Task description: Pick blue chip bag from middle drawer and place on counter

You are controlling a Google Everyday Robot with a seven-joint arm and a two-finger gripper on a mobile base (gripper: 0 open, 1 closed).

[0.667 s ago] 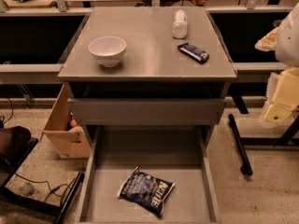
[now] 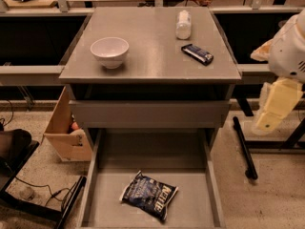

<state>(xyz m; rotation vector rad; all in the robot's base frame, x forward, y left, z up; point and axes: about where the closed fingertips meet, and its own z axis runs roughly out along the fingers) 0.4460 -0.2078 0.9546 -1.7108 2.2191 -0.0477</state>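
1. Camera view: blue chip bag (image 2: pixel 148 195) lies flat in the pulled-out middle drawer (image 2: pixel 91 185), below the counter's (image 2: pixel 152 51) front edge, exposed for a top grasp.
2. Gripper (image 2: pixel 272 113) hangs off the counter's right edge, out of the drawer's way; it's open.

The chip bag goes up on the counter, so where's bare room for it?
On the counter, the front strip before the bowl and the wrapped bar is bare, and so is the middle between bowl and bottle. The right side, with bottle and bar, is crowded. The gripper hangs off to the counter's right.
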